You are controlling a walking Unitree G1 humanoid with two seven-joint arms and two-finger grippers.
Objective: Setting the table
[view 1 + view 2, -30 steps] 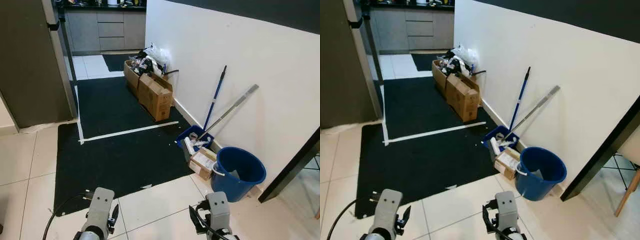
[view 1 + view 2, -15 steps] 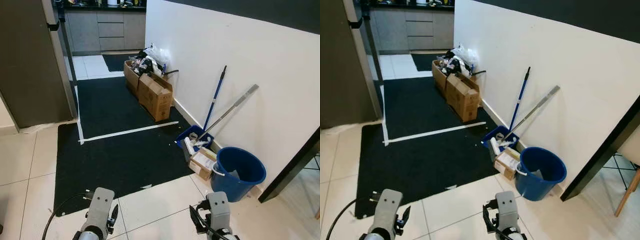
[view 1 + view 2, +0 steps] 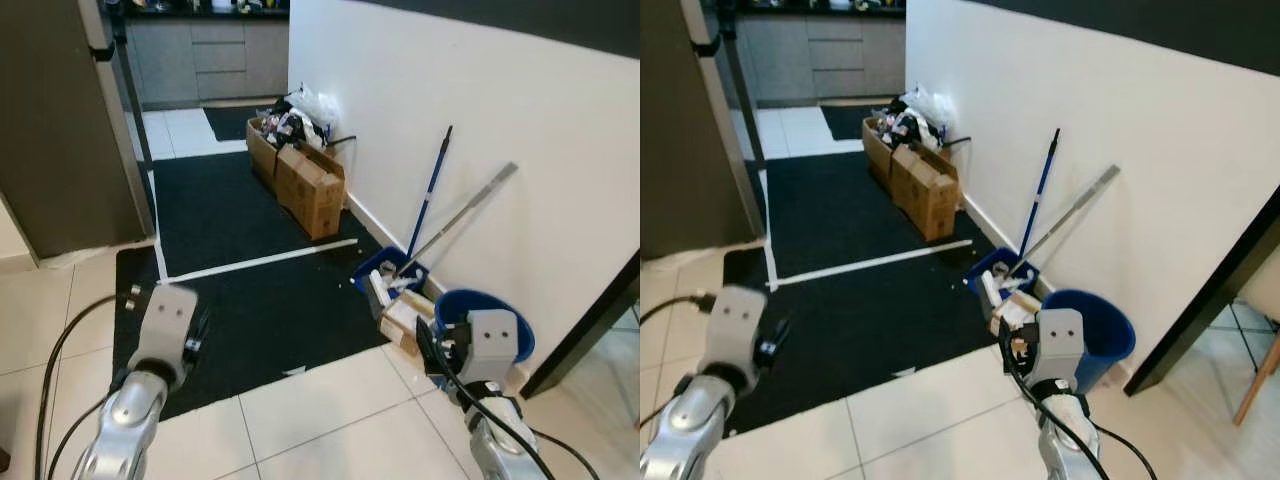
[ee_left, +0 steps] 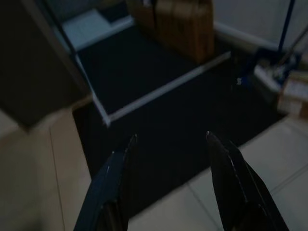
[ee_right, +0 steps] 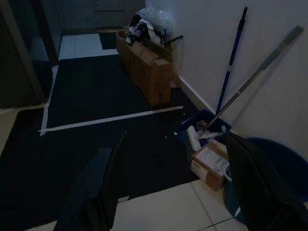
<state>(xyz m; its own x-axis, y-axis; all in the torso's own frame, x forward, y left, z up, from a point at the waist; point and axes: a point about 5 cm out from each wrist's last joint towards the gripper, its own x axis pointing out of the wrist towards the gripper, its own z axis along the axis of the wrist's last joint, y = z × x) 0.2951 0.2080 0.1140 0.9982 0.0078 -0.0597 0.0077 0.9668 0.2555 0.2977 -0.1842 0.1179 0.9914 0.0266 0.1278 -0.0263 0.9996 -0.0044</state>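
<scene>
Both arms are raised in front of me over the floor of a hallway. My left gripper (image 4: 171, 135) is open, its two black fingers spread with nothing between them, above the black mat (image 3: 240, 290). The left wrist (image 3: 165, 320) hangs over the mat's left edge. My right gripper (image 5: 175, 136) is open too and holds nothing. Its wrist (image 3: 490, 340) sits in front of the blue bucket (image 3: 455, 300) and hides part of it.
Cardboard boxes (image 3: 310, 185) line the white wall. A small blue bin (image 3: 388, 272) and two long handles (image 3: 430, 190) stand by the bucket. A white tape line (image 3: 260, 262) crosses the mat. A dark panel (image 3: 60, 130) stands left, a dark slanted edge (image 3: 590, 330) right.
Both arms have lifted from the bottom edge of the picture. The left wrist now sits over the mat's edge, the right one in front of the bucket.
</scene>
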